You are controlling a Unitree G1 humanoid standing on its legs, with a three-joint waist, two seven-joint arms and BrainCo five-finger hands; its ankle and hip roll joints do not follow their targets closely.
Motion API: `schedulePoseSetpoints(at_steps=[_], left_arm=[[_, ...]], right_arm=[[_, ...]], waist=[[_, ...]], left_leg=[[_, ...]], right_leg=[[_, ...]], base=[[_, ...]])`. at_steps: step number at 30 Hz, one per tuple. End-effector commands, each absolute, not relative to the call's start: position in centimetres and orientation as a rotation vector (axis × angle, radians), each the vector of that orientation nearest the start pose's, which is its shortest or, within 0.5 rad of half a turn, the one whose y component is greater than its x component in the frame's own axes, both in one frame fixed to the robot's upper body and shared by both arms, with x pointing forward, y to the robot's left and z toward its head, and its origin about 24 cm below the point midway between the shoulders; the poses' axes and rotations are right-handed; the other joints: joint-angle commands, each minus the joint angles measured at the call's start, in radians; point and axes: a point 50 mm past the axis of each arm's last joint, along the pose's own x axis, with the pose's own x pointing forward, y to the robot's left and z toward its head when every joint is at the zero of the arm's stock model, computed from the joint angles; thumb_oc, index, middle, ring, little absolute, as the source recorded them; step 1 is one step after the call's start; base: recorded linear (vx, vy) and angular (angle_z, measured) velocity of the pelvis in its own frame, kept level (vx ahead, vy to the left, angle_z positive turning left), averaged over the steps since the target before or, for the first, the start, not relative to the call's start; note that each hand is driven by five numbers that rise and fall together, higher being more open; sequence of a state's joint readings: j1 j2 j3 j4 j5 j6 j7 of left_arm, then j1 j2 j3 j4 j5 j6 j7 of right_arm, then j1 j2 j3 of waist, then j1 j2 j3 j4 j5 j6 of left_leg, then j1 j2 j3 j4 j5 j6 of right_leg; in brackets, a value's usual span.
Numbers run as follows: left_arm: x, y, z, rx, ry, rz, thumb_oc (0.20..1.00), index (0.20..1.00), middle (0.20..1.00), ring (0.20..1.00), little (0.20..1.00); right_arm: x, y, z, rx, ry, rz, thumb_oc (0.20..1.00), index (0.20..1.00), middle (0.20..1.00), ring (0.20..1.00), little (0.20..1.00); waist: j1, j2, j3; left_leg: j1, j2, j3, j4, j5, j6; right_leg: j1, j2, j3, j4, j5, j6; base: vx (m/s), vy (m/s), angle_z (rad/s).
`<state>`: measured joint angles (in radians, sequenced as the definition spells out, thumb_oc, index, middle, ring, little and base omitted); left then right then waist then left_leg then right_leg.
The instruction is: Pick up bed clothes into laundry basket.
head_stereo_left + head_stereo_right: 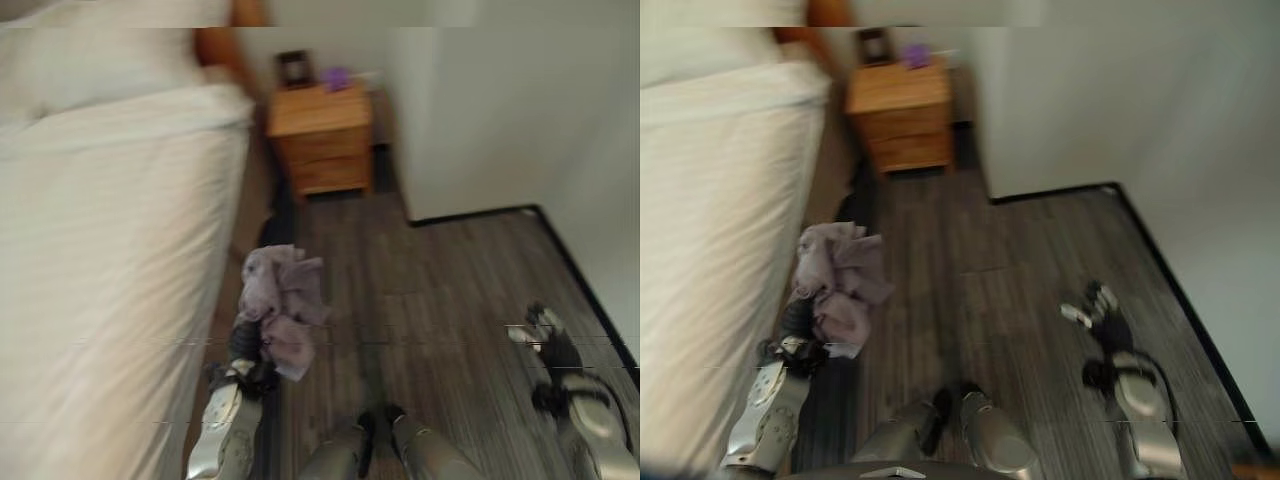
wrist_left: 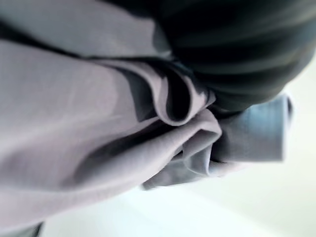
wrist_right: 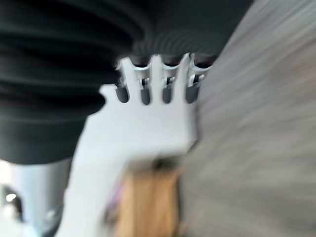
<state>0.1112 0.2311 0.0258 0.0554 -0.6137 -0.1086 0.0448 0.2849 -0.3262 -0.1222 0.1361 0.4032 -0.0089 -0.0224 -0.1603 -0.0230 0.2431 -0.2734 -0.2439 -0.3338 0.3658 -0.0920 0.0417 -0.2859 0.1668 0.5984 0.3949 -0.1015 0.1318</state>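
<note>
A crumpled lilac-grey cloth (image 1: pixel 283 305) hangs bunched over my left hand (image 1: pixel 243 347), just off the side of the white bed (image 1: pixel 110 260) and above the dark wood floor. The hand is shut on the cloth, and the folds cover its fingers. Up close, the left wrist view shows the cloth (image 2: pixel 98 123) pressed in thick folds against the hand's dark cover (image 2: pixel 237 54). My right hand (image 1: pixel 1097 312) hangs low at the right over bare floor, away from the cloth. Its fingers (image 3: pixel 148 84) are straight and hold nothing.
The bed fills the left side, its edge running close beside my left arm. A wooden nightstand (image 1: pixel 320 135) with a small frame and a purple object stands at the head of the bed. A white wall (image 1: pixel 480 110) with black skirting bounds the floor on the right.
</note>
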Motion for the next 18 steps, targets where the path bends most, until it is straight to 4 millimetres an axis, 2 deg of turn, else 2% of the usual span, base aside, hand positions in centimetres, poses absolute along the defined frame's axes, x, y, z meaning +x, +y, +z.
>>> schedulePoseSetpoints(at_steps=[1,2,3,4,5,7,8,9,10,12,13,14,15,16,17,18], left_arm=[[20.9,25.8,5.4,-0.127,-0.093,0.199,0.200,0.200,0.200,0.200,0.200],[20.9,25.8,5.4,-0.127,-0.093,0.199,0.200,0.200,0.200,0.200,0.200],[20.7,26.4,5.5,-0.113,-0.094,0.222,0.200,0.200,0.200,0.200,0.200],[20.4,27.0,5.6,-0.100,-0.090,0.239,0.200,0.200,0.200,0.200,0.200],[20.3,27.1,5.5,-0.111,-0.087,0.253,0.200,0.200,0.200,0.200,0.200],[20.1,27.6,5.5,-0.120,-0.085,0.285,0.200,0.200,0.200,0.200,0.200],[20.1,27.9,5.7,-0.119,-0.095,0.308,0.200,0.200,0.200,0.200,0.200],[19.9,28.1,5.6,-0.123,-0.093,0.325,0.200,0.200,0.200,0.200,0.200],[19.8,28.2,5.6,-0.129,-0.091,0.338,0.200,0.200,0.200,0.200,0.200],[19.4,28.5,5.5,-0.138,-0.095,0.363,0.200,0.200,0.200,0.200,0.200],[19.3,28.6,5.6,-0.136,-0.097,0.370,0.200,0.200,0.200,0.200,0.200],[19.2,28.6,5.6,-0.135,-0.096,0.370,0.200,0.200,0.200,0.200,0.200],[19.1,28.8,5.7,-0.120,-0.099,0.373,0.200,0.200,0.200,0.200,0.200],[19.1,28.8,5.7,-0.120,-0.099,0.373,0.200,0.200,0.200,0.200,0.200],[18.9,29.0,5.9,-0.107,-0.102,0.375,0.200,0.200,0.200,0.200,0.200],[18.9,29.1,6.1,-0.096,-0.104,0.376,0.200,0.200,0.200,0.200,0.200]], right_arm=[[20.8,-24.4,0.3,0.243,0.139,-0.247,1.000,1.000,1.000,1.000,1.000],[20.8,-24.4,0.3,0.243,0.139,-0.247,1.000,1.000,1.000,1.000,1.000],[20.6,-24.1,0.1,0.240,0.157,-0.230,1.000,1.000,1.000,1.000,1.000],[20.5,-23.9,0.0,0.233,0.166,-0.223,1.000,1.000,1.000,1.000,1.000],[20.3,-24.1,-0.4,0.226,0.187,-0.225,1.000,1.000,1.000,1.000,1.000],[19.9,-24.4,-0.6,0.206,0.202,-0.237,1.000,1.000,1.000,1.000,1.000],[20.1,-24.5,-0.5,0.212,0.194,-0.255,1.000,1.000,1.000,1.000,1.000],[20.3,-24.5,-0.4,0.218,0.182,-0.260,1.000,1.000,1.000,1.000,1.000],[20.5,-24.3,-0.3,0.217,0.175,-0.256,1.000,1.000,1.000,1.000,1.000],[21.6,-23.8,0.6,0.208,0.133,-0.233,1.000,1.000,1.000,1.000,1.000],[22.0,-23.5,1.0,0.197,0.117,-0.216,1.000,1.000,1.000,1.000,1.000],[22.0,-23.5,1.0,0.198,0.117,-0.216,1.000,1.000,1.000,1.000,1.000],[22.8,-22.8,1.6,0.186,0.091,-0.182,1.000,1.000,1.000,1.000,1.000],[22.8,-22.8,1.6,0.187,0.092,-0.182,1.000,1.000,1.000,1.000,1.000],[23.2,-22.3,1.9,0.166,0.088,-0.144,1.000,1.000,1.000,1.000,1.000],[23.3,-22.0,1.9,0.157,0.091,-0.129,1.000,1.000,1.000,1.000,1.000]], waist=[[0.104,-0.020,0.027],[0.104,-0.020,0.027],[0.098,-0.004,0.030],[0.117,0.014,0.032],[0.115,0.022,0.028],[0.133,0.032,0.016],[0.155,0.041,0.004],[0.173,0.044,-0.012],[0.191,0.041,-0.028],[0.246,0.037,-0.054],[0.262,0.031,-0.064],[0.265,0.030,-0.064],[0.296,0.020,-0.077],[0.301,0.019,-0.077],[0.312,0.006,-0.085],[0.324,-0.002,-0.086]], left_leg=[[0.225,0.122,0.054,-0.250,-0.023,0.011],[0.225,0.122,0.054,-0.250,-0.023,0.011],[0.223,0.140,0.079,-0.255,-0.015,0.011],[0.221,0.179,0.137,-0.271,0.002,0.007],[0.224,0.197,0.171,-0.286,0.011,0.009],[0.223,0.224,0.226,-0.311,0.026,0.012],[0.213,0.240,0.269,-0.319,0.032,0.012],[0.209,0.246,0.311,-0.325,0.032,0.007],[0.207,0.254,0.354,-0.329,0.032,0.000],[0.196,0.280,0.464,-0.318,0.026,-0.007],[0.193,0.283,0.513,-0.323,0.027,-0.005],[0.195,0.282,0.517,-0.324,0.026,-0.004],[0.201,0.291,0.597,-0.327,0.008,-0.007],[0.203,0.291,0.602,-0.328,0.007,-0.006],[0.196,0.304,0.685,-0.317,0.009,-0.007],[0.197,0.313,0.732,-0.312,0.006,-0.007]], right_leg=[[0.023,-0.129,-0.165,-0.310,0.188,0.066],[0.023,-0.129,-0.165,-0.310,0.188,0.066],[0.026,-0.170,-0.277,-0.279,0.158,0.023],[0.055,-0.227,-0.425,-0.224,0.114,0.001],[0.086,-0.237,-0.454,-0.203,0.097,-0.016],[0.137,-0.270,-0.511,-0.154,0.063,-0.021],[0.180,-0.318,-0.598,-0.137,0.039,-0.026],[0.225,-0.363,-0.673,-0.166,0.040,-0.028],[0.266,-0.403,-0.726,-0.202,0.059,-0.020],[0.332,-0.503,-0.904,-0.204,0.105,0.001],[0.350,-0.526,-0.948,-0.201,0.131,0.016],[0.350,-0.527,-0.944,-0.202,0.132,0.018],[0.378,-0.558,-1.034,-0.176,0.147,0.052],[0.376,-0.559,-1.029,-0.177,0.149,0.054],[0.397,-0.575,-1.108,-0.189,0.180,0.074],[0.405,-0.569,-1.133,-0.210,0.186,0.084]], base=[[-0.27,0.180,-1.56],[-0.19,0.143,-1.68],[-0.16,0.103,-1.99],[-0.22,0.146,-1.18],[-0.22,0.130,-0.76],[-0.20,0.117,-0.93],[-0.19,0.083,-1.15],[-0.13,0.047,-1.01],[-0.12,0.017,-1.16],[-0.17,0.015,-1.63],[-0.13,0.024,-2.05],[-0.13,0.002,-2.39],[-0.06,-0.008,-1.74],[-0.18,-0.082,-1.31],[-0.16,-0.095,-1.40],[-0.22,-0.191,-1.75]])
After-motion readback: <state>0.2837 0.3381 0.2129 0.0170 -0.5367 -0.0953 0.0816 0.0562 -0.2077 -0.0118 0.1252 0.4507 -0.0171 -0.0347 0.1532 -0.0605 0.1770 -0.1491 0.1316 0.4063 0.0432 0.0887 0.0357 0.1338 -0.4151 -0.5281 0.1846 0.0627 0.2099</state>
